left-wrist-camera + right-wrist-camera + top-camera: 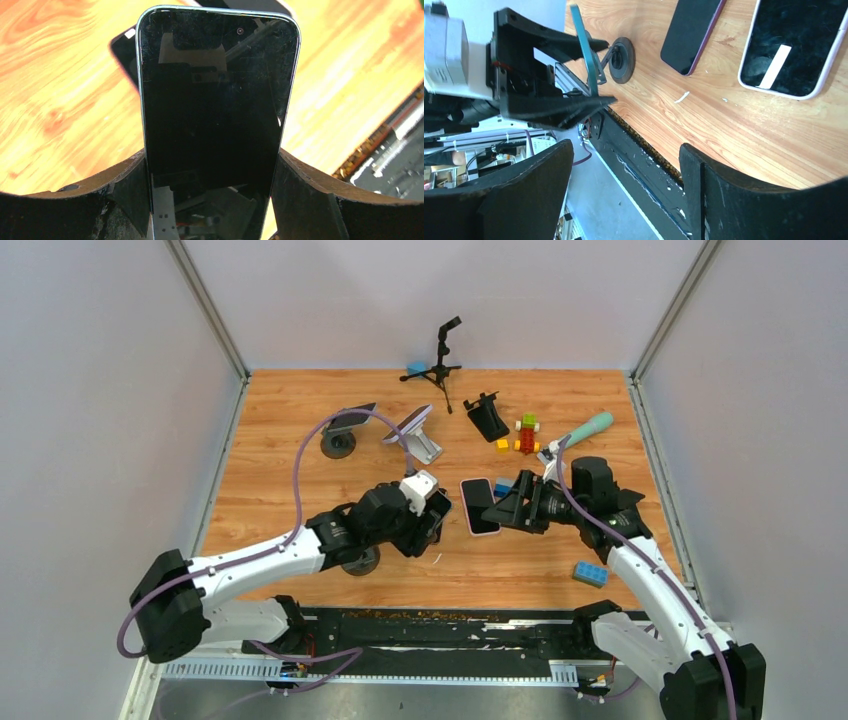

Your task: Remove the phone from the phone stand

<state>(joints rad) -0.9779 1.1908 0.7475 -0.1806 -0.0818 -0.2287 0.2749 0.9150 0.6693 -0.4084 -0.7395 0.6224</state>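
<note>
1. Here the left gripper [212, 175] is clamped on the phone [217, 85]; its two fingers [127, 192] press on the long edges, near the lower end.
2. The phone has a dark screen and a light blue rim. It is held above the wooden table [280, 450], around the middle.
3. The phone stand [622, 60], with a round dark base, stands just to the near left of this gripper. In the right wrist view its holder is just beside the phone; I cannot tell whether they touch.
4. The right gripper [624, 152] hangs to the right of the middle, with its fingers wide apart and nothing between them. It faces the left gripper.
5. Between the two grippers a phone with a pink rim [791, 45] lies flat, screen up. Just left of it lies a dark phone with a purple edge [691, 30].
</note>
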